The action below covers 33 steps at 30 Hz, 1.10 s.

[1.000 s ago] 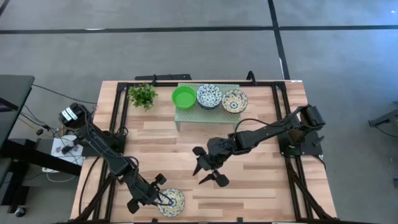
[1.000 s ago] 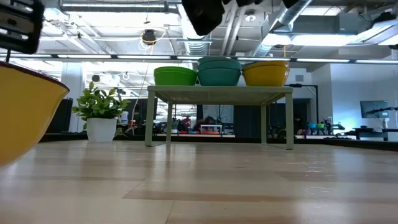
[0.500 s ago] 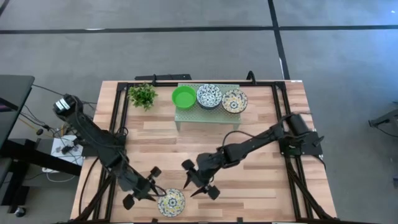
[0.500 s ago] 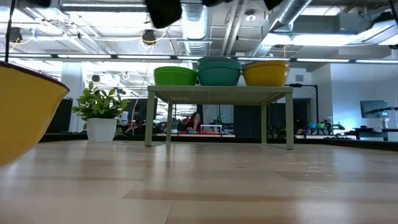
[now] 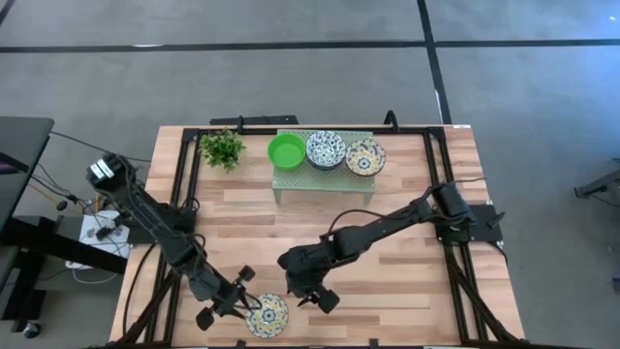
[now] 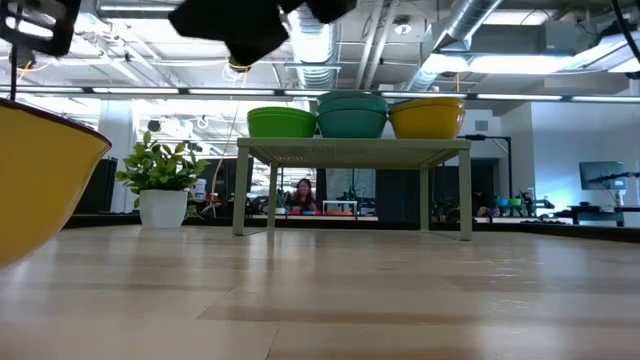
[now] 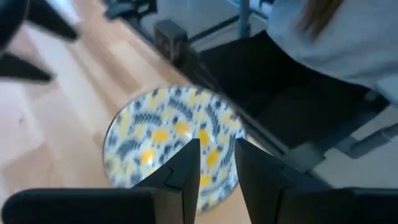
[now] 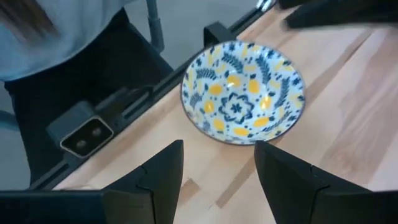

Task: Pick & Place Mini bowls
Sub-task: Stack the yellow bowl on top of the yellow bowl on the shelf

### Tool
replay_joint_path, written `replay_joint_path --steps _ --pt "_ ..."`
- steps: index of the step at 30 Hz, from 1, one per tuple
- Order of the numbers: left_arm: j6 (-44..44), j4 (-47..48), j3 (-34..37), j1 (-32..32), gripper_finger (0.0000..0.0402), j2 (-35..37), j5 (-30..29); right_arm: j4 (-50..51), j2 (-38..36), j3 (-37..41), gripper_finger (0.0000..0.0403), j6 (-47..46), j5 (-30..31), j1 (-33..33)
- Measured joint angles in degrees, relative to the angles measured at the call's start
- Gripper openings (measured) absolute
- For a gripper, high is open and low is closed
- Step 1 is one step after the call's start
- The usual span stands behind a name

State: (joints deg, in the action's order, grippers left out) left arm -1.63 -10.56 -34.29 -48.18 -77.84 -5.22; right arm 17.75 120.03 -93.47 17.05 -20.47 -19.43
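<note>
High view, rack (image 5: pixel 291 179), three bowl stacks, one bowl (image 5: pixel 267 315) apart

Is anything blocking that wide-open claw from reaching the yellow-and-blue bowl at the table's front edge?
Nothing visible lies between the right gripper and the bowl, only bare wood. The left gripper sits at the bowl's far rim.

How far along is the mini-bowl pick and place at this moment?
Looks done: green, blue-patterned and yellow-and-blue bowl stacks sit on the pale green perforated rack. Under way: the left gripper hovers by one yellow-and-blue patterned bowl at the table's near edge, while the open right gripper hovers beside it. Left: moving that bowl.
</note>
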Motion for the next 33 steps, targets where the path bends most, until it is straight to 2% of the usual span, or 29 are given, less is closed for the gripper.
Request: replay_joint_path --steps 8,15,20,29,33 --pt "2.3 -1.6 0.0 -0.4 0.0102 -8.9 3.7 8.4 -4.0 0.0 0.0193 -3.8 2.1 0.0" --pt "8.1 -2.2 0.0 -1.3 0.0102 -9.5 3.5 9.5 -4.3 0.0 0.0193 -5.0 2.6 0.1" --pt "13.6 -2.1 0.0 -1.2 0.0101 -9.5 0.1 9.6 -4.3 0.0 0.0193 -5.0 2.6 0.0" --pt "17.1 -1.9 0.0 -0.6 0.0101 -13.0 -0.5 10.2 -4.3 0.0 0.0193 -5.1 2.6 0.0" --pt "20.9 -1.9 0.0 -0.6 0.0088 -14.7 -4.7 10.2 -4.3 0.0 0.0193 -5.2 2.6 -0.1"
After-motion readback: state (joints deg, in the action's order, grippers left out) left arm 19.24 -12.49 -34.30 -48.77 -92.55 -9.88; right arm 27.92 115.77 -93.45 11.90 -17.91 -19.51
